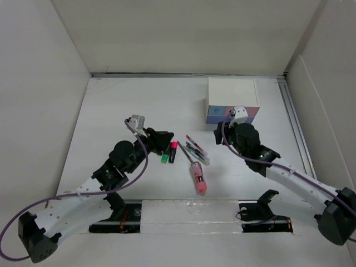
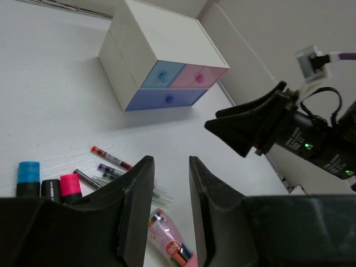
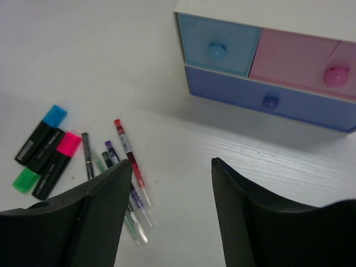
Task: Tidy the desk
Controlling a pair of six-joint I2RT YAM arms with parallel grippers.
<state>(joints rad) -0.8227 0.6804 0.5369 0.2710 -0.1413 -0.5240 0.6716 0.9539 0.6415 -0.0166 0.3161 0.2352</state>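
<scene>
Now | left pincer (image 2: 168,164) apart | right pincer (image 3: 171,164) apart | pink tube (image 1: 198,179) print unreadable

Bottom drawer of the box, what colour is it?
Bottom drawer is periwinkle blue, clearest in the right wrist view.

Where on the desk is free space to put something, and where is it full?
Bare: the far-left part of the desk, between the left wall and the drawer box; also the strip right of the right arm. Crowded: the middle, where highlighters, pens and a pink tube lie near the open left claw and right claw.
</scene>
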